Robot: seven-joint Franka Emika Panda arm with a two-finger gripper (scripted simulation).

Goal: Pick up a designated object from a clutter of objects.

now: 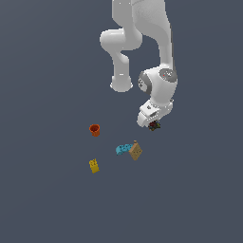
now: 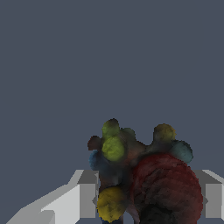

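Note:
The designated object (image 1: 154,126) is a small dark lumpy thing, black and dark red, right under my hand at the exterior view's right. In the wrist view it (image 2: 148,175) fills the space between my fingers, showing a dark red bulge with yellow-olive and blue knobs. My gripper (image 1: 151,124) is shut on it, and a grey finger (image 2: 87,194) presses each side. The frames do not show whether it is off the floor. The rest of the clutter lies apart toward the exterior view's left.
An orange cup (image 1: 95,129) stands on the grey floor. A curved light-blue piece (image 1: 124,149) lies touching a tan box (image 1: 136,151). A yellow block (image 1: 94,165) lies nearer the front. The arm's white links rise behind my hand.

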